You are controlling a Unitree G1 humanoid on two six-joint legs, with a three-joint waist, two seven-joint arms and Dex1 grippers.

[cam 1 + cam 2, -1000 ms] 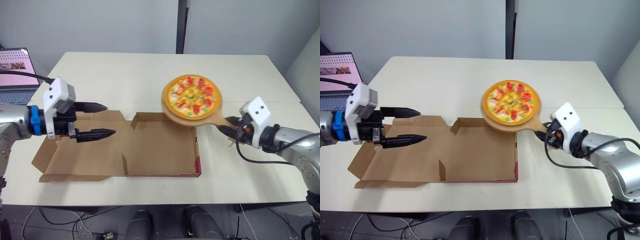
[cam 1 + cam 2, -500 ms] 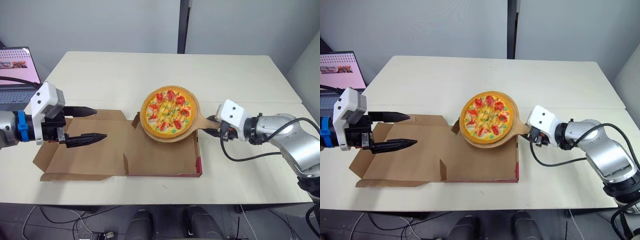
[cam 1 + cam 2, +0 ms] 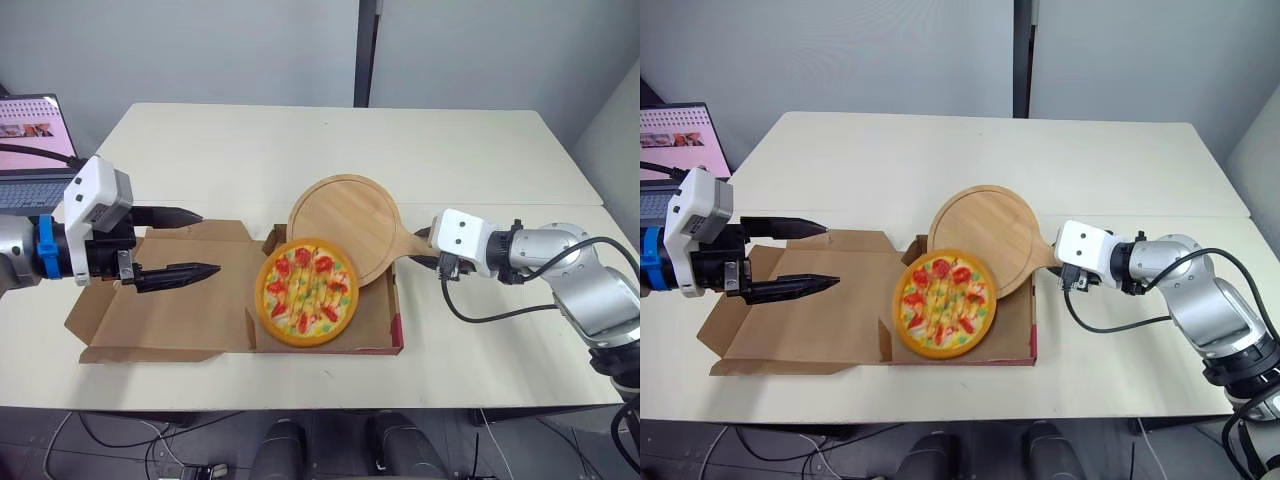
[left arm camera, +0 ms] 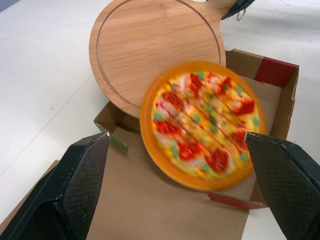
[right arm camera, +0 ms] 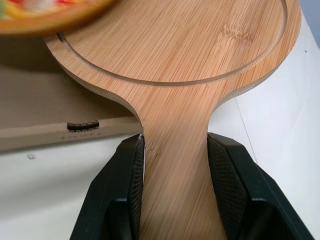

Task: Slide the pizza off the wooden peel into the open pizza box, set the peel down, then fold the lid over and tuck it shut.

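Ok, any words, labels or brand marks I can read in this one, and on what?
Nothing is legible.
Wooden peel: a stamped mark on its face, too faint to read.
Laptop screen: lettering too small to read.
Pizza box: red print on its sides, no readable words.

pizza box (image 3: 180,315): open, lid flat | peel (image 3: 345,225): bare, over box's rear edge | pizza (image 3: 305,291): over box base

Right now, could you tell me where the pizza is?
In the eye views the pizza lies in the open box's tray, at the near edge of the peel the right gripper holds.
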